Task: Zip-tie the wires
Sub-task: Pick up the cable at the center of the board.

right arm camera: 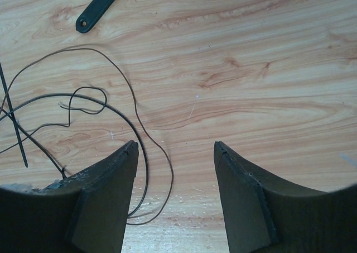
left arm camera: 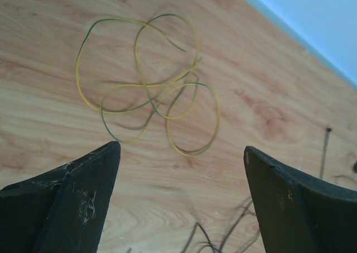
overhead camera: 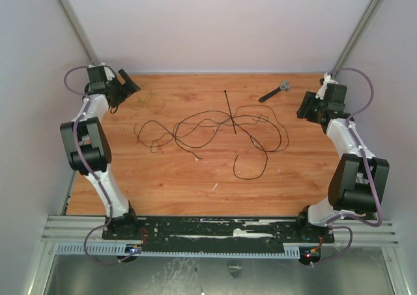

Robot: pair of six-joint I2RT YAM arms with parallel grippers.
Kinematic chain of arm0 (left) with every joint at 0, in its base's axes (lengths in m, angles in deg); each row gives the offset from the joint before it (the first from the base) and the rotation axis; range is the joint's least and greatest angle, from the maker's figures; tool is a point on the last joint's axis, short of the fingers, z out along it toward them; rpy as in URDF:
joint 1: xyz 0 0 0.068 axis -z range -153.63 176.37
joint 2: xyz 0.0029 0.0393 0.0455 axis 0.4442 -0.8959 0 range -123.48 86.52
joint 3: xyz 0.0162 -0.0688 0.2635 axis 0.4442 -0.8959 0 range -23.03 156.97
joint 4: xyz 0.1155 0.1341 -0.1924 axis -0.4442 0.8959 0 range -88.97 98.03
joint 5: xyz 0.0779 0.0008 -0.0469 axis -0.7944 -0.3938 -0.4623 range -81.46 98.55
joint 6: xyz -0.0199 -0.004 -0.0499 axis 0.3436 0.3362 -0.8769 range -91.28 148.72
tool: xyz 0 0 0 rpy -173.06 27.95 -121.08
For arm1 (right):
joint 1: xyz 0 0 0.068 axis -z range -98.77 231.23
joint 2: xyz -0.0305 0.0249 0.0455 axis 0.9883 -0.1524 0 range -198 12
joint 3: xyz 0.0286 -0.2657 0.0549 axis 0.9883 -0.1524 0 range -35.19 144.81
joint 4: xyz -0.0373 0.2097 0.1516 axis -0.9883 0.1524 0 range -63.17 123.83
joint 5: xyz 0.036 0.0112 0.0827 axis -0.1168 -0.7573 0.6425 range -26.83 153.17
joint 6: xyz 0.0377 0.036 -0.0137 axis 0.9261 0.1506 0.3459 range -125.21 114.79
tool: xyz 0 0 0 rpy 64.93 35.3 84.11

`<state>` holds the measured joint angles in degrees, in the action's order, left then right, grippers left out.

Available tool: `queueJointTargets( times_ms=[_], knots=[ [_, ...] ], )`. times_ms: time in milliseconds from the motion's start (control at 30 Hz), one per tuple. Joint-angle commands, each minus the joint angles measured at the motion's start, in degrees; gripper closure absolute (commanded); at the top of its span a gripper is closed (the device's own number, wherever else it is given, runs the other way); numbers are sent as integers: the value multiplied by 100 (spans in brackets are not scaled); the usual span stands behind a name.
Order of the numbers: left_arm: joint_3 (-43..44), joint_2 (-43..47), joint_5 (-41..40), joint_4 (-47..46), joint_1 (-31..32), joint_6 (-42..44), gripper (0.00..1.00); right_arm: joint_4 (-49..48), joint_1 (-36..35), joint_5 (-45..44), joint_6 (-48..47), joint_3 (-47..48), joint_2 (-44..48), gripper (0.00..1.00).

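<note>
— Looking over my desk (overhead camera: 195,184), where shall I begin?

— With what things are made of, and their shapes.

— The desk is smooth, pale wood with a wavy grain. The zip tie (overhead camera: 230,112) is a thin, stiff, straight strip of black plastic with a small head at one end. The wires (overhead camera: 215,122) are very thin, dark and limp, and they lie in loose, curling loops. They spread to both sides of the zip tie and cross its near half. I cannot tell which lies on top.

— Anything else?

— A spanner (overhead camera: 273,92) with a flat dark handle and a grey head lies to the right of the zip tie, apart from it. A yellow-green wire (left arm camera: 146,86), fine and glossy, lies coiled in a few loops well to its left.

— Counts?

— One zip tie, one spanner, one dark tangle whose strands I cannot count, one yellow-green wire and two tools.

— And the tools?

— My left tool (left arm camera: 181,147) hangs over the yellow-green wire, far left of the zip tie, spread wide and holding nothing. My right tool (right arm camera: 175,144) is to the zip tie's right, only partly open and empty, with scuffed black fingers (right arm camera: 106,191).
</note>
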<state>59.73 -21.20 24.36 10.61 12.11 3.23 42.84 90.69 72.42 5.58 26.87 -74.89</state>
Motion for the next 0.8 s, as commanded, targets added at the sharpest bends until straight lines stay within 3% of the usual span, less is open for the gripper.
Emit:
queueJointTargets(
  times_ms=[0,300,500,633,767],
  knots=[
    [939,-722,454,825,71,582,3,-16,7,65,-101,-28,-10,42],
    [2603,-2215,109,1466,405,1046,6,29,4,89,-154,-26,-59,42],
    [3313,-2827,62,1677,550,1082,15,59,9,-14,-190,-60,-44,42],
    [3336,-2929,-57,1678,599,1093,24,60,6,-21,-188,-47,-42,42],
    [3340,-2876,-112,1678,607,1053,42,49,9,-14,-180,-48,-21,42]
  ],
)
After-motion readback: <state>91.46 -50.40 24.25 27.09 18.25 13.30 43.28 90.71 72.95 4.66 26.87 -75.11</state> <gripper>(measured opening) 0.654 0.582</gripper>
